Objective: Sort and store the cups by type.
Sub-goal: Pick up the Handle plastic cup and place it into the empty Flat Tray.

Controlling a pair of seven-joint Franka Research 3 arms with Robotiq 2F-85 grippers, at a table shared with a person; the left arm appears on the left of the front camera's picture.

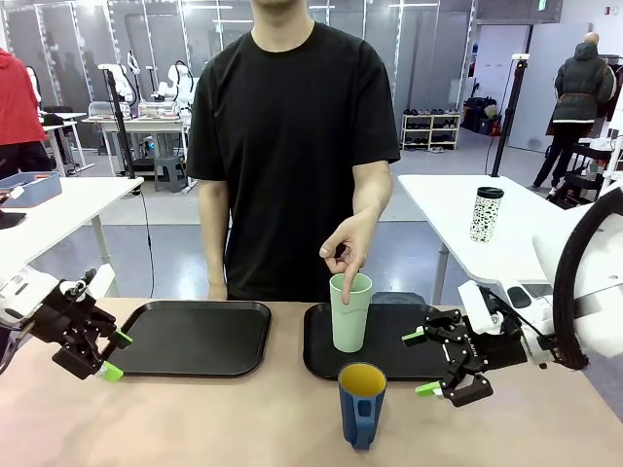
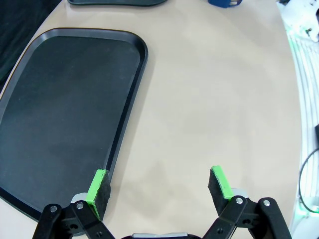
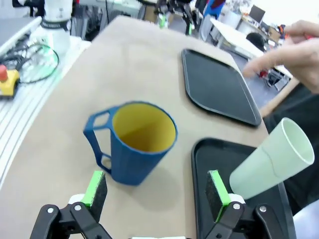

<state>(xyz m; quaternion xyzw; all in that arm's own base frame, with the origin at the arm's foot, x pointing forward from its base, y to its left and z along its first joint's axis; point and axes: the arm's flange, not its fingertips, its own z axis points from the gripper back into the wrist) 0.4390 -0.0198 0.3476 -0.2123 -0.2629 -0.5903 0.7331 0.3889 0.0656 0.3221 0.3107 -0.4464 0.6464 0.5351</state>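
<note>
Standing upright in the left part of the right tray [image 1: 404, 341], the tumbler [image 1: 350, 313] is tall, smooth, pale green plastic, tapering to its base and without a handle. A faint mark shows on its side, too small to read. The person's hand [image 1: 348, 251] hangs over its mouth, one finger pointing down and clear of the rim. The mug [image 1: 361, 404] stands on the bare table [image 1: 243, 418] just on the robot's side of that tray, apart from the tumbler. It is shorter, dark blue outside and matte yellow inside, with an angular open handle turned towards the robot.

Both trays are black, shallow, rounded rectangles with raised rims. The left tray [image 1: 195, 336] lies beside the right one, and the tabletop is a dull beige.

The right gripper [image 1: 421, 363] hovers near the mug with its jaws wide apart, gripping nothing. In its wrist view the mug [image 3: 137, 142] sits just beyond the green pads [image 3: 94, 186]. The left gripper [image 1: 117, 355] is also spread wide and empty, hovering at the near edge of the left tray [image 2: 65, 109].
</note>
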